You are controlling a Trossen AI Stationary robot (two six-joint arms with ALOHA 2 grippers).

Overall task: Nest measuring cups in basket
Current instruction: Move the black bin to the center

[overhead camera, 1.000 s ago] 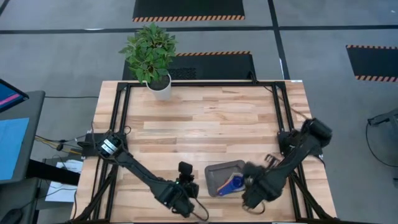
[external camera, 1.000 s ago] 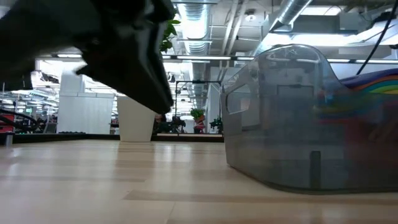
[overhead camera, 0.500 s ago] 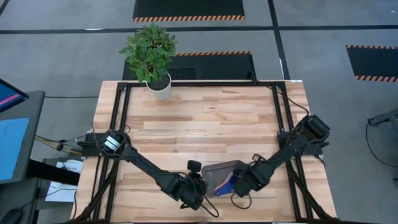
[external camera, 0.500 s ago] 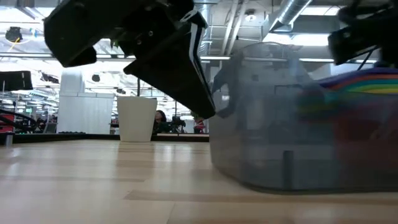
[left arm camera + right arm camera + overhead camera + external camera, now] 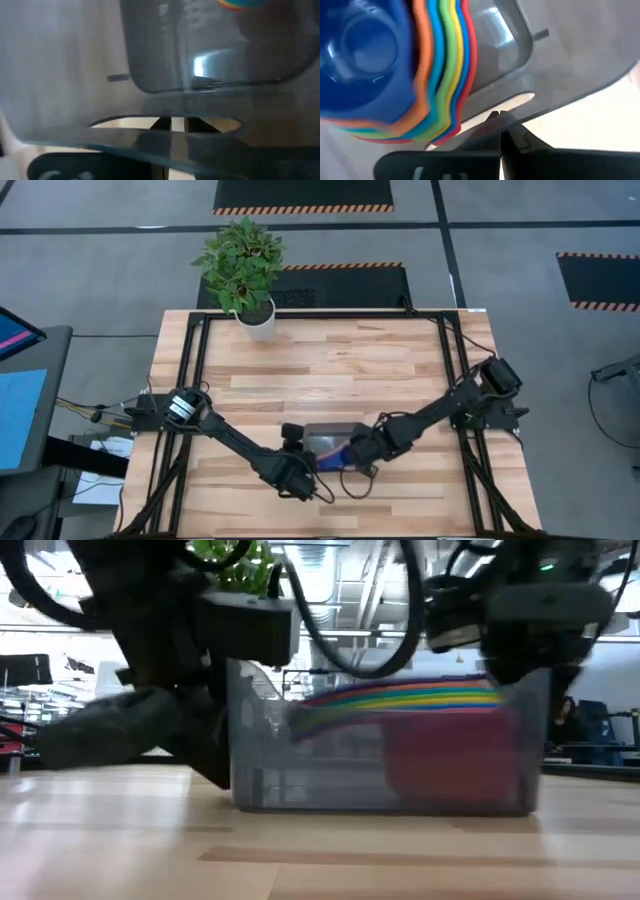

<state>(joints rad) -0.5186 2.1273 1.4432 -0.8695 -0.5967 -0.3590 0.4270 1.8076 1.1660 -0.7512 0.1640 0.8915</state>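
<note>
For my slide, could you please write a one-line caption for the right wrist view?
Nested measuring cups sit in the basket, its rim pinched by the right gripper.

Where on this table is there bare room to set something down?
Bare wood runs between the plant pot and the basket, and along the near edge. The near middle is crowded: both tools, left and right, flank the basket holding the measuring cups.

Rainbow-striped measuring cups (image 5: 440, 70) sit in grey basket (image 5: 260, 760).
</note>
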